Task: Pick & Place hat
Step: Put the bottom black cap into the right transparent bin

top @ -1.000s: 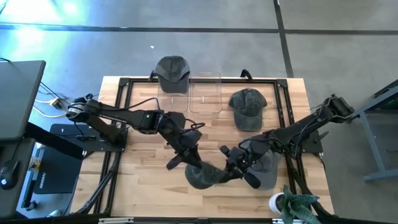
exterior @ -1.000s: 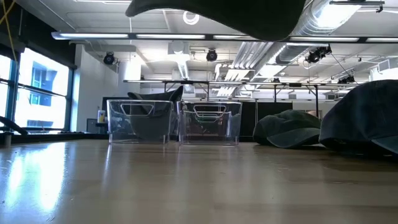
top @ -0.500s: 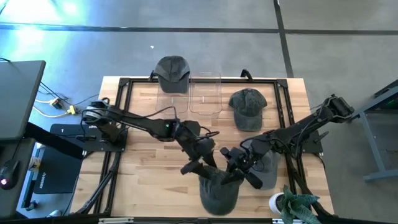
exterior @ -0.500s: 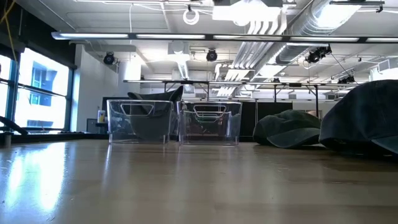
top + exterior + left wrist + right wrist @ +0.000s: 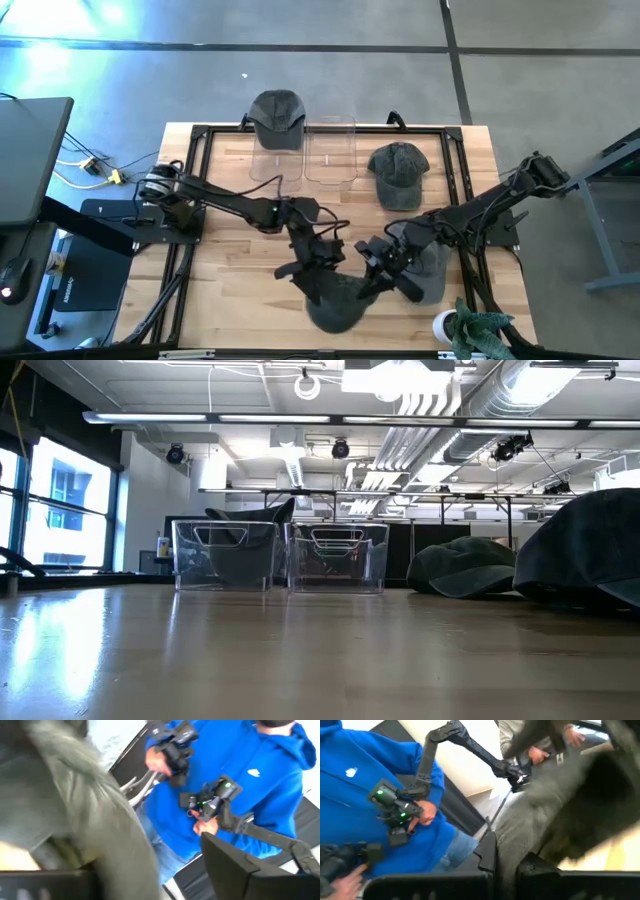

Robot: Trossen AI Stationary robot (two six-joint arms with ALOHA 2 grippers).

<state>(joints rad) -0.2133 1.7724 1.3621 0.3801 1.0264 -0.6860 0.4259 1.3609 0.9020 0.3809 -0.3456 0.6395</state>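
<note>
I see a pale wood table with a black frame, standing on a grey concrete floor; the low view shows an open office under ceiling ducts beyond it.

The held hat hangs at the near edge, between the two arms. Its long axis and facing cannot be determined from the high view.

The left gripper sits at the hat's upper left; I cannot tell how wide its fingers stand. The right gripper is clamped tight on the hat's right side, with grey fabric across the right part of the right wrist view.

A second hat lies just beside the right gripper, partly under that arm. A potted plant stands at the near right corner.

Farther back lies a third hat. Two clear bins stand at the far edge, the left one holding a fourth hat.

A person in a blue hoodie holds controller arms beyond the near edge.
</note>
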